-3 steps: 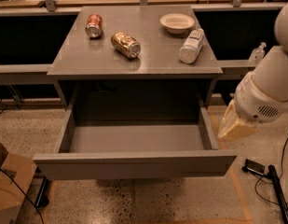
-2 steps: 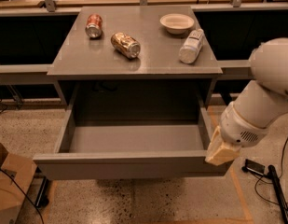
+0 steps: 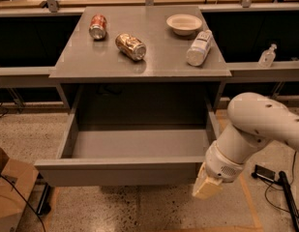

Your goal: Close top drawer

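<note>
- Counter [image 3: 154, 64]: a hard slam could roll the can [image 3: 131, 46] lying on it.
- Drawer [image 3: 122, 172]: pulled fully out beneath the counter.
- Gripper [image 3: 207, 187]: at the drawer front's right end, fingers together and empty; pushing off-centre may skew the drawer or slip past the corner.

White arm [image 3: 263, 125], cream end effector [image 3: 206, 188], lower right
</note>
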Motion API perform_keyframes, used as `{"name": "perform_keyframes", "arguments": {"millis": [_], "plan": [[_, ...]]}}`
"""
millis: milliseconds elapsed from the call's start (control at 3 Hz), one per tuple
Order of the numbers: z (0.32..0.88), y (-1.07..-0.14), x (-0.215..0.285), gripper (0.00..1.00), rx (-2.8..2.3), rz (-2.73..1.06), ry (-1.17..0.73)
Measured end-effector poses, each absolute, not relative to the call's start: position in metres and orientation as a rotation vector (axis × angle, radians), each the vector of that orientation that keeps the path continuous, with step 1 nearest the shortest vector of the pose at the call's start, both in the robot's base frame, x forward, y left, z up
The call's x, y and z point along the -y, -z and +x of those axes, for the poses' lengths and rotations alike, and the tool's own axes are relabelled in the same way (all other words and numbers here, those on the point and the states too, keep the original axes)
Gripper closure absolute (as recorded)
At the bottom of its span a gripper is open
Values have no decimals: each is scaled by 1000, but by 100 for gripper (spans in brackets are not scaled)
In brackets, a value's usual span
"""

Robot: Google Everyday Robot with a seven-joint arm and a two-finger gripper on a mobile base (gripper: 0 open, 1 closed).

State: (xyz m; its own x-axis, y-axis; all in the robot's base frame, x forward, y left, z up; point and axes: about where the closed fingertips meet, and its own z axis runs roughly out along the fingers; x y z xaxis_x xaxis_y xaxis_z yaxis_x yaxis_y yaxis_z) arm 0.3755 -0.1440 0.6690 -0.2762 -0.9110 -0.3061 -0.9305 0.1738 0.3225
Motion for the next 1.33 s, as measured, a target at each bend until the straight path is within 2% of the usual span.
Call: {"name": "perform_keyframes", "arguments": {"millis": [1333], "plan": [[392,-633,138,100,-2423,-1835,-728]]}}
